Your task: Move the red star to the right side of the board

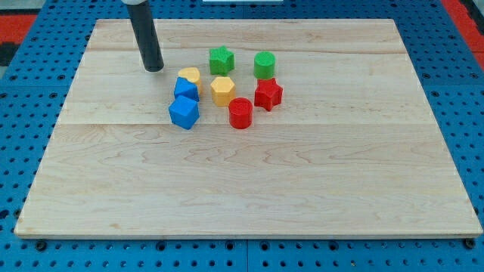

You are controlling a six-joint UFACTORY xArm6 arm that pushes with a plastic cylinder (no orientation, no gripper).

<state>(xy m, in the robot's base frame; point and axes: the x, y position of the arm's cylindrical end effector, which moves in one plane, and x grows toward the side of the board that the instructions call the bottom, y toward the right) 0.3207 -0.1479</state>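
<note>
Here, no pincer on this rig, only a rod: my tip [153,69] sits at the view's upper left of the cluster, well apart from the red star [268,94], which touches the red cylinder [240,113] below the green cylinder [265,65]; likely placed to come round behind

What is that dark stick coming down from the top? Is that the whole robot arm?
You see only its end: a straight, round rod, dark grey to black, smooth and slightly glossy, without markings or cables. A paler metallic collar shows where it leaves the view's top. My tip is blunt and flat. No fingers at all.
</note>
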